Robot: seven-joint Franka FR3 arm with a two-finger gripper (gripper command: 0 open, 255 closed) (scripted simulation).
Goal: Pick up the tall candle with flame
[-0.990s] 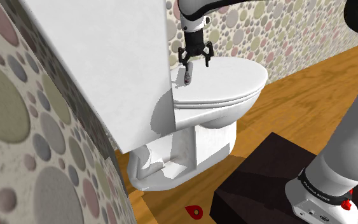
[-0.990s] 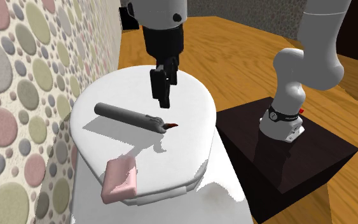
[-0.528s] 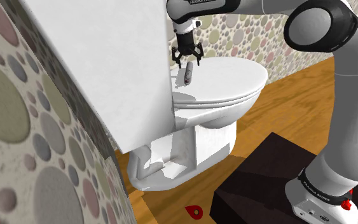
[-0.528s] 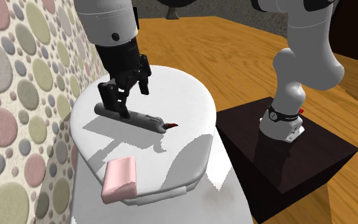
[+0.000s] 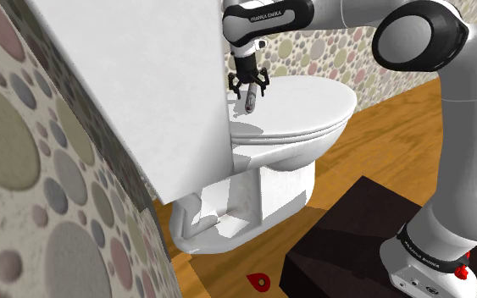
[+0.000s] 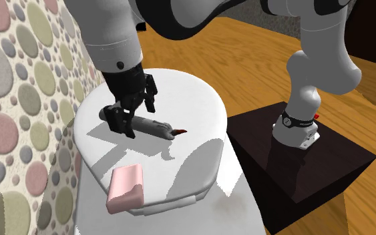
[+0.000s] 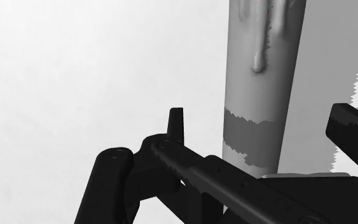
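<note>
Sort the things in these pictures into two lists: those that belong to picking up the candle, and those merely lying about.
Belong to the job: grey candle, lying flat on the toilet lid; gripper, open and straddling the candle.

Lying about: pink bar on the same lid; small red object on the wooden floor.

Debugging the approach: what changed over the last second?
The gripper moved from over the toilet lid's middle to the candle's unlit end and dropped; its open jaws now straddle the candle, not touching. Nothing grasped. Candle, toilet lid and pink soap unchanged.
</note>
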